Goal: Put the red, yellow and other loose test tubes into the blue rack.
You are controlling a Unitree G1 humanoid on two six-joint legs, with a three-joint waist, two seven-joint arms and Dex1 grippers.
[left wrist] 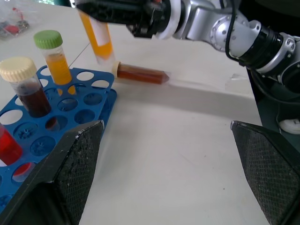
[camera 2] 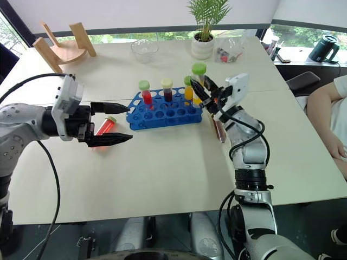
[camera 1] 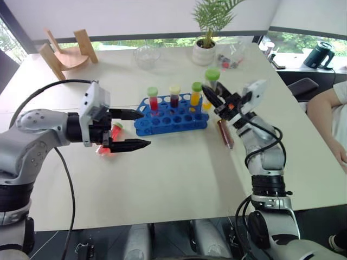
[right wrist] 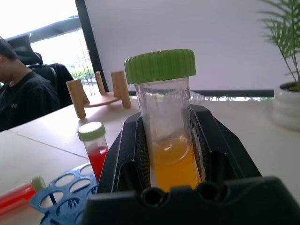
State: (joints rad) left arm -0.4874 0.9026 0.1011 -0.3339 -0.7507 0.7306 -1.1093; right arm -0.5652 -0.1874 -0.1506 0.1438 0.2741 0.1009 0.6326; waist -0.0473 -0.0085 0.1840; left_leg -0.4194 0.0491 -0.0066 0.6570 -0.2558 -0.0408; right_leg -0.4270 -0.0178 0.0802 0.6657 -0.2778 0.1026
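The right gripper (camera 1: 212, 97) is clenched on an upright yellow tube (right wrist: 167, 140), poised high beside the right end of the blue rack (camera 1: 171, 119), whose holes lie below and to one side of it. The left gripper (camera 1: 133, 129) hangs wide open at the rack's left end, a red tube (camera 2: 104, 126) lying beneath it.
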